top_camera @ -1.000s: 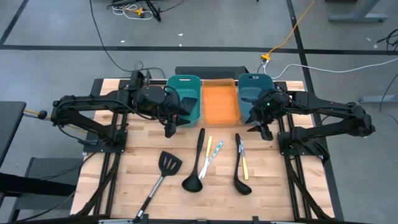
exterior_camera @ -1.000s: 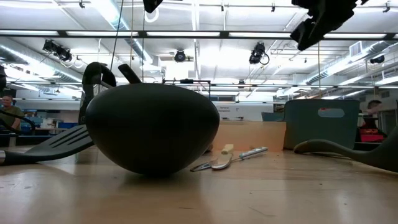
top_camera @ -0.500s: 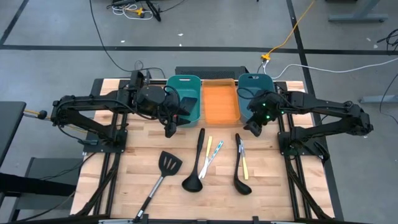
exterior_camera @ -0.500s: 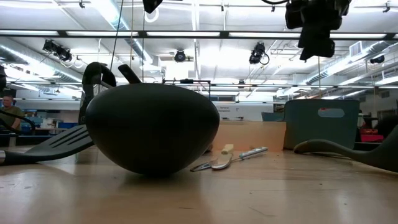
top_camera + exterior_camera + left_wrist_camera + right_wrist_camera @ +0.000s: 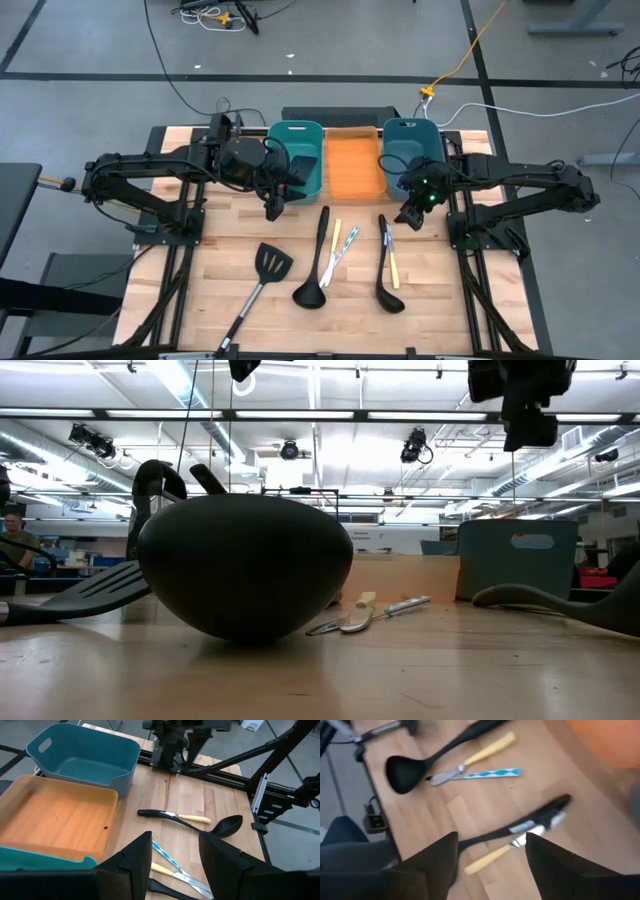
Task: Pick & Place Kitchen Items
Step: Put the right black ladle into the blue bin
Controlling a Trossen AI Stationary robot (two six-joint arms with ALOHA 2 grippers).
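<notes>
Several kitchen items lie flat on the wooden table: a black slotted spatula (image 5: 262, 278), a black ladle (image 5: 316, 260), a second black ladle (image 5: 384, 268) and thin yellow-handled and teal-patterned sticks (image 5: 341, 243) between and beside them. My right gripper (image 5: 410, 219) hangs open above the far end of the second ladle's handle (image 5: 535, 820), touching nothing. My left gripper (image 5: 272, 211) stands open in the air before the left teal bin (image 5: 297, 160), with nothing between its fingers (image 5: 135, 862).
An orange bin (image 5: 353, 165) sits between two teal bins at the table's far edge; the right teal bin (image 5: 405, 150) stands just behind my right arm. In the low view the first ladle's bowl (image 5: 245, 565) fills the foreground. Bare wood lies along the near edge.
My right gripper has rolled about its own pointing line and shifted a little toward the table's left and near side, ending over the far end of the second ladle's handle. The items on the table have kept their places.
</notes>
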